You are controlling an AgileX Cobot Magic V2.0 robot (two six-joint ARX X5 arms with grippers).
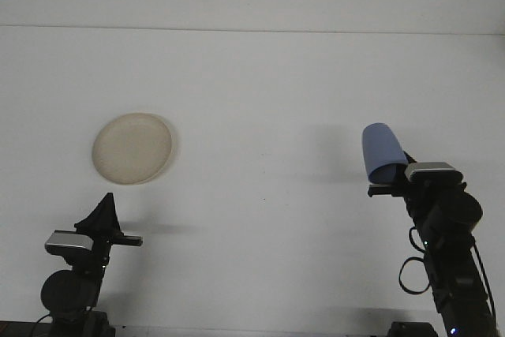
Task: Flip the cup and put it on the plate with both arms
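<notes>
Front view | right claw (388,181) raised, gripping blue cup (382,152) | left claw (105,222) low, fingers together

Black arms (446,250) (looped cables, silver plates)

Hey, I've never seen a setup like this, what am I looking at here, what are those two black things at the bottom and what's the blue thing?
This is one picture, taken from a camera that looks forward over a white table the way the robot faces. The two black things are the robot's arms, each ending in a gripper with a small camera mounted on it. The left gripper sits low near the front edge and holds nothing. The right gripper has its fingers closed on a blue cup, which is on its side, its closed end pointing away from the robot. A round beige plate lies on the table at the left. Apparently the cup is meant to be turned over and set on that plate.
</notes>
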